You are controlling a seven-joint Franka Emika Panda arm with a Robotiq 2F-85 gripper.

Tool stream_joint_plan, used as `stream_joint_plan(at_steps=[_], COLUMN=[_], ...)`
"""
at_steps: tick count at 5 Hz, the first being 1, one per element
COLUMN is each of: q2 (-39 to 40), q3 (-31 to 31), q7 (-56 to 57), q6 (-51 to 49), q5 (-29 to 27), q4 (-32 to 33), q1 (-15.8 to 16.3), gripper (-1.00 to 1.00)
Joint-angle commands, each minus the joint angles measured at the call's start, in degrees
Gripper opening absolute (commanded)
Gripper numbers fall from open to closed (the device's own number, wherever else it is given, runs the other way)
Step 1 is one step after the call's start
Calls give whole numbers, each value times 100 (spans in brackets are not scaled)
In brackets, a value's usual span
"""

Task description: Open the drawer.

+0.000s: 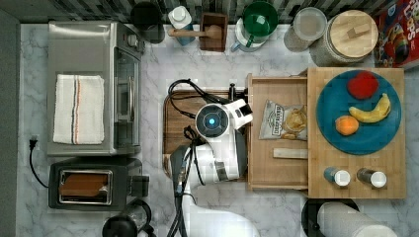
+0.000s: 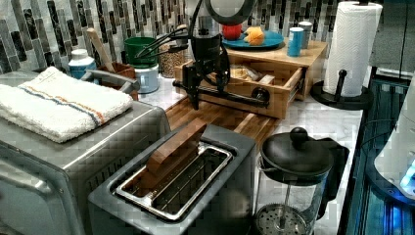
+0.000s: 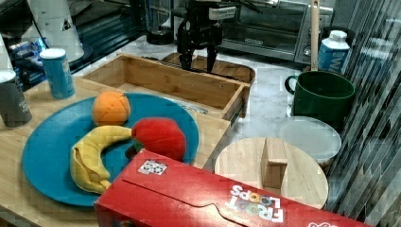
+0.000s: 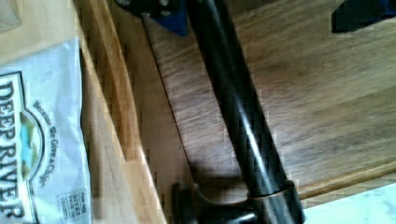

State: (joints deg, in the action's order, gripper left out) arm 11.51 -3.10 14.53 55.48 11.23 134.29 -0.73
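Note:
The light wooden drawer (image 1: 276,168) stands pulled out of its box toward the top view's left, with a chip bag (image 1: 284,121) and a small wooden block (image 1: 290,153) inside. Along its front panel (image 2: 235,104) runs a black bar handle (image 4: 243,121) on round end posts. My gripper (image 3: 198,59) hangs over that front edge, open, with its fingers pointing down. In the wrist view the bar passes between the fingertips (image 4: 173,21), close to one of them and apart from the other. The gripper (image 2: 209,88) is near the handle's middle.
A dark walnut tray (image 1: 173,123) lies under the arm in front of the drawer. A toaster oven (image 1: 89,89) and a toaster (image 1: 89,186) stand on the top view's left. A blue plate (image 1: 358,138) of fruit sits on the box top. A French press (image 2: 293,166) and paper towels (image 2: 352,49) are nearby.

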Motion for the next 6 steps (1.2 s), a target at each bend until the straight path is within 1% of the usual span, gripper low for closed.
stream_joint_plan(at_steps=[1, 2, 3, 5, 6], q2=[131, 25, -15, -2, -1], q3=[-617, -929, -1168, -1393, -1402], q7=[340, 1477, 2276, 2221, 2218], q6=[42, -344, 39, 42, 41], q5=[-171, -1005, -1385, -1304, -1301], q4=[-417, -633, -495, -495, -494], q1=[341, 3, -312, -537, -546], gripper=[100, 100, 100, 100, 100])
